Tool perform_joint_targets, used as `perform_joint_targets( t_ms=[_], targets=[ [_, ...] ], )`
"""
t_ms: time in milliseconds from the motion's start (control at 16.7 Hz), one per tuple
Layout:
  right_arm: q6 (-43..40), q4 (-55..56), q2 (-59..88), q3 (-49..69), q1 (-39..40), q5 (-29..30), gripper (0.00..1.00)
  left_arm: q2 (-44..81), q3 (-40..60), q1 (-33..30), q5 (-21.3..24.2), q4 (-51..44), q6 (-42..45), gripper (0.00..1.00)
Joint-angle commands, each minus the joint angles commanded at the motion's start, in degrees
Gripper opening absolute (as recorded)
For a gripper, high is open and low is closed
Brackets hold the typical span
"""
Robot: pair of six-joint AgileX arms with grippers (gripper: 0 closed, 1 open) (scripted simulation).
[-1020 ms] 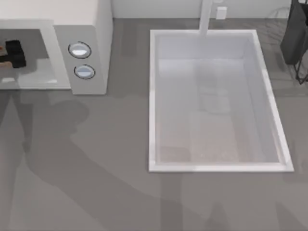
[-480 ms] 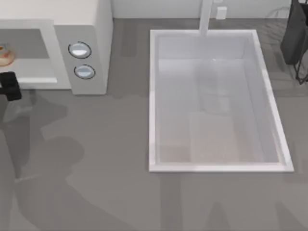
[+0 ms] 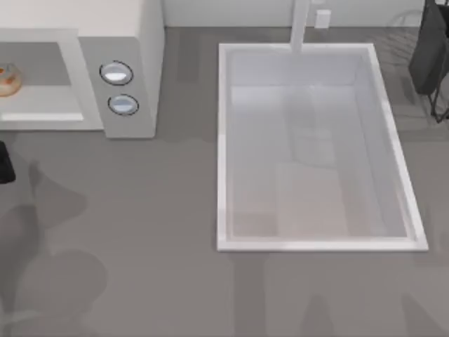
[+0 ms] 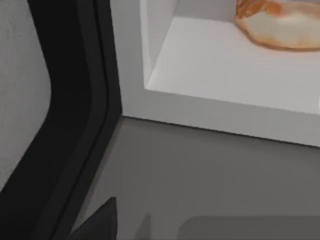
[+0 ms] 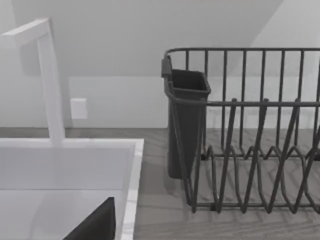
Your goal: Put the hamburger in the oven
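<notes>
**Hamburger lies inside the oven cavity, left arm at the worktop's left edge**

The small round tan-orange hamburger with a pale rim rests on the white floor of the oven cavity, at the far left of the scene. In the left wrist view the same hamburger sits a little way in from the cavity's front lip, with nothing touching it. The boxy white oven stands at the far left of the grey worktop, and its two round silver-blue knobs are on the panel to the right of the cavity, one nearer than the other. A dark, nearly black door edge runs along one side of the oven's opening in the left wrist view.

The left end effector shows as a small black shape at the left edge of the worktop, in front of the oven and apart from it. I cannot tell how far it is open, and I see nothing held in it.

To the right of the oven, the white rectangular sink basin is set into the worktop, with a white faucet at its far rim. In the right wrist view a dark wire dish rack stands beside the basin, with a dark grey cup-like holder on its side. I cannot tell the state of the right end effector.
</notes>
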Motion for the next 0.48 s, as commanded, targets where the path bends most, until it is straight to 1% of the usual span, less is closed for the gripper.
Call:
perform_joint_targets(
  t_ms=[240, 480],
  targets=[
    [0.0, 0.0, 0.0, 0.0, 0.0, 0.0, 1.0, -1.2, -3.9, 1.8, 1.2, 2.9, 1.2, 1.0],
    [0.0, 0.0, 0.0, 0.0, 0.0, 0.0, 1.0, 0.3, -6.2, 2.5, 1.5, 2.1, 1.6, 1.0]
  ],
)
